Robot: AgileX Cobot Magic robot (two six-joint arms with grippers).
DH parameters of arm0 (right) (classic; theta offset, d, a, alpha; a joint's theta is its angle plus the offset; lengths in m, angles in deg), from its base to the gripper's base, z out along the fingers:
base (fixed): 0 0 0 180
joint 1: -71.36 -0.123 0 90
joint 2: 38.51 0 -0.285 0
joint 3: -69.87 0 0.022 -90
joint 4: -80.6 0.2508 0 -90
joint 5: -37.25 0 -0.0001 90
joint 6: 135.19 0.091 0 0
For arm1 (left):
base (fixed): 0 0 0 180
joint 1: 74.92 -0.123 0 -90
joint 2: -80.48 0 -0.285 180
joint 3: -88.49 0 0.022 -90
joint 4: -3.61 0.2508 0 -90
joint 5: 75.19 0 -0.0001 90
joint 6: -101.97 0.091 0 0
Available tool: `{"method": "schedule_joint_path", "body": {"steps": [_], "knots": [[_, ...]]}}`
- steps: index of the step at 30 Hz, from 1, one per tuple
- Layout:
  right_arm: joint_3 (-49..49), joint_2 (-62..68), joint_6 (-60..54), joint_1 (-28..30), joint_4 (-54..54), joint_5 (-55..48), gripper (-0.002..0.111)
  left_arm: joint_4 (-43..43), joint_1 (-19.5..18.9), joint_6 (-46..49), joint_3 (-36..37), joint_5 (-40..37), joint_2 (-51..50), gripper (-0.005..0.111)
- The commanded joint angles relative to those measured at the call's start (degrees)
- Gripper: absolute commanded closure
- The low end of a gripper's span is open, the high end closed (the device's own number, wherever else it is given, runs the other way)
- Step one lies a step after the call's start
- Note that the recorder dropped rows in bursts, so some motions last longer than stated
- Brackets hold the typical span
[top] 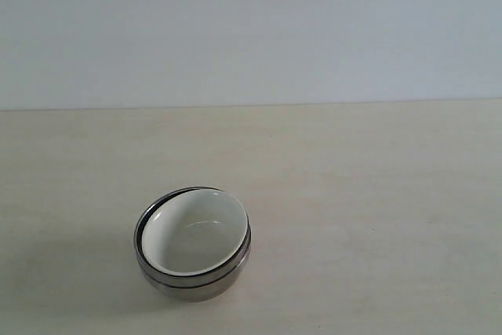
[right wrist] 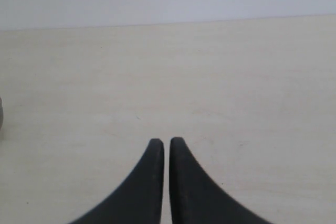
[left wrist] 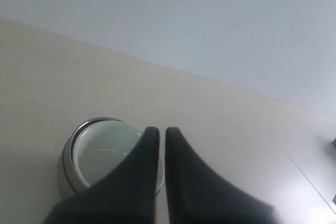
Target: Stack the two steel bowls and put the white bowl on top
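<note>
The table is pale cream, matte and flat, with faint streaky grain. Its far edge runs straight across the exterior view. One item stands on it: the steel bowls, nested one in the other and upright. The lower one rests on the table, near and left of centre. A soft shadow lies on the surface to their left. In the left wrist view a thin straight line crosses the table; seam or edge, cannot tell.
</note>
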State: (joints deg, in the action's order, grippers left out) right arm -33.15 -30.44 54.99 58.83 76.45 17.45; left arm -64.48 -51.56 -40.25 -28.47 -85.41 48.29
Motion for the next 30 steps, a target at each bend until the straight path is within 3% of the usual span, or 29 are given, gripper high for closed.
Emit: {"method": "schedule_joint_path", "body": {"steps": [1, 8, 15, 20, 25, 30], "knots": [[0.23, -0.29, -0.03, 0.05, -0.44, 0.22, 0.108, -0.25, 0.37, 0.58, 0.19, -0.06, 2.60, 0.103], [0.23, -0.29, -0.03, 0.05, -0.44, 0.22, 0.108, 0.07, 0.07, 0.58, 0.19, -0.31, 4.82, 0.103], [0.23, -0.29, -0.03, 0.05, -0.44, 0.22, 0.108, 0.08, -12.73, 0.80, 0.19, -0.26, 16.95, 0.103], [0.23, -0.29, -0.03, 0.05, -0.44, 0.22, 0.108, 0.35, -16.55, 2.61, 0.24, 0.18, 23.74, 0.103], [0.23, -0.29, -0.03, 0.05, -0.44, 0.22, 0.108, 0.35, -20.12, 5.91, 0.38, -0.14, 24.41, 0.103], [0.23, -0.29, -0.03, 0.05, -0.44, 0.22, 0.108, 0.35, -26.83, 11.88, 2.91, -0.12, 24.41, 0.103]]}}
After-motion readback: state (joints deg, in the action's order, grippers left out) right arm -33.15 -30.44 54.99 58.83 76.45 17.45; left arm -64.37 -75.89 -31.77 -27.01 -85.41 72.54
